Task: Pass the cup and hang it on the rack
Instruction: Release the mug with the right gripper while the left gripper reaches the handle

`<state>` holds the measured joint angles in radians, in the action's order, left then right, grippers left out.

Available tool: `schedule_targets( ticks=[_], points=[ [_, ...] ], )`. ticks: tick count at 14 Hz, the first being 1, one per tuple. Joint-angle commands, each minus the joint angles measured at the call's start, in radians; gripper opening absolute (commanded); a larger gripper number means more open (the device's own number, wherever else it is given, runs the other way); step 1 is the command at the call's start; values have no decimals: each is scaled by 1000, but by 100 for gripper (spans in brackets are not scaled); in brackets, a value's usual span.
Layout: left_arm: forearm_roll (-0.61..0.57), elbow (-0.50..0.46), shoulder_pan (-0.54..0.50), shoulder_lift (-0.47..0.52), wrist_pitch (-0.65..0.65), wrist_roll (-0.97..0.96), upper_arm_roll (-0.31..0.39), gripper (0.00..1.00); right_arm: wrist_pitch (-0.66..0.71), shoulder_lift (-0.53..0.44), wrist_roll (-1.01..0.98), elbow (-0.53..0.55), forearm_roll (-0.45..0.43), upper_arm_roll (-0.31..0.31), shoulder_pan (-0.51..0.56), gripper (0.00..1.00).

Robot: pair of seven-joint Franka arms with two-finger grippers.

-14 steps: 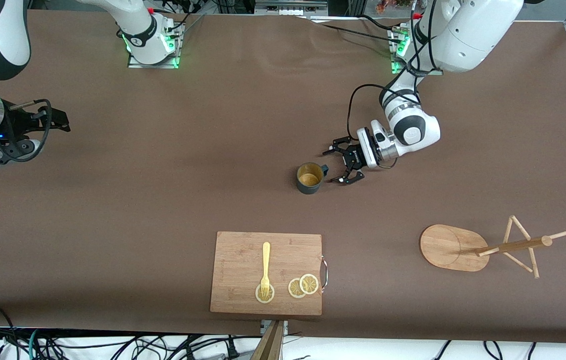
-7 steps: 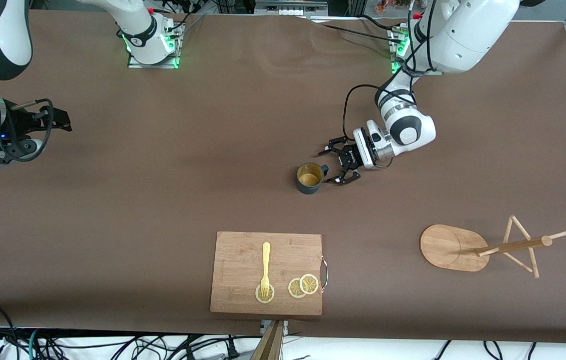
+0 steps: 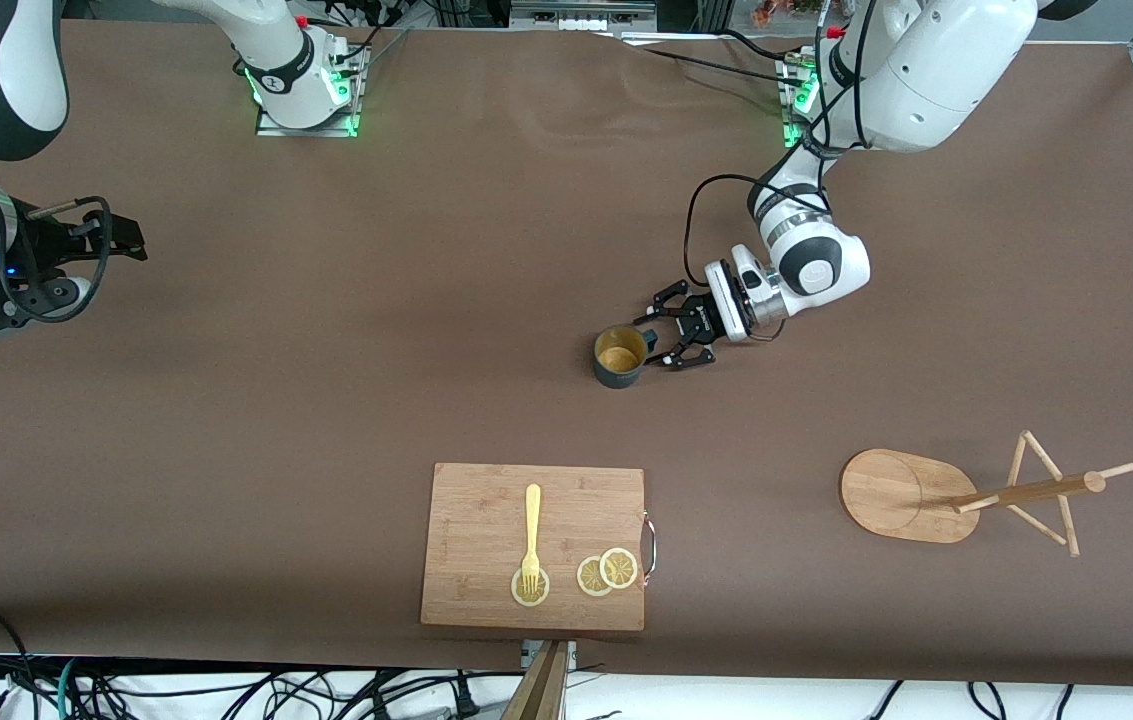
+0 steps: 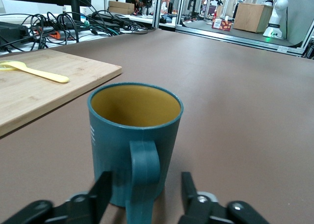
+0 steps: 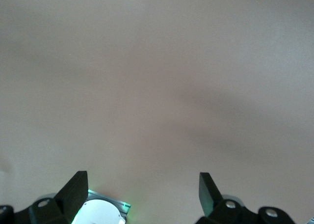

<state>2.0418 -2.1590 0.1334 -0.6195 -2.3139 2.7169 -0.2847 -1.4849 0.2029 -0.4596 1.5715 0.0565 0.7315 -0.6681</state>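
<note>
The dark teal cup (image 3: 619,357) stands upright on the brown table, its handle (image 3: 648,338) turned toward the left arm. My left gripper (image 3: 659,333) is low at the table, open, with its fingers on either side of the handle without touching it. In the left wrist view the cup (image 4: 133,135) fills the middle and its handle (image 4: 143,177) sits between my open fingers (image 4: 100,192). The bamboo rack (image 3: 936,490) stands nearer the front camera toward the left arm's end of the table. My right gripper (image 3: 121,238) waits, open and empty, at the right arm's end.
A rectangular bamboo cutting board (image 3: 486,520) with a yellow fork (image 3: 531,535) and lemon slices (image 3: 606,572) lies near the front edge, nearer the front camera than the cup. It also shows in the left wrist view (image 4: 44,94).
My left gripper has moved toward the cup, from beside the handle to having its open fingers around it. The cup and the right arm have stayed put.
</note>
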Motion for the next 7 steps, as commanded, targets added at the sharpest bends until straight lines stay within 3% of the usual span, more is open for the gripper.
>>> schedule_targets(
  ticks=[1, 3, 5, 7],
  points=[
    [44, 27, 5, -25, -9, 66, -2, 16, 0, -28, -13, 19, 13, 2, -11, 100],
    [43, 28, 5, -23, -9, 66, -2, 4, 0, -28, -11, 19, 11, 2, -11, 100],
    [41, 28, 3, -22, -10, 63, -1, 0, -2, -30, -13, 22, 11, -21, 22, 100],
    [41, 28, 0, -16, -10, 37, 4, 0, -5, -45, -10, 22, 2, -192, 187, 100]
  ],
)
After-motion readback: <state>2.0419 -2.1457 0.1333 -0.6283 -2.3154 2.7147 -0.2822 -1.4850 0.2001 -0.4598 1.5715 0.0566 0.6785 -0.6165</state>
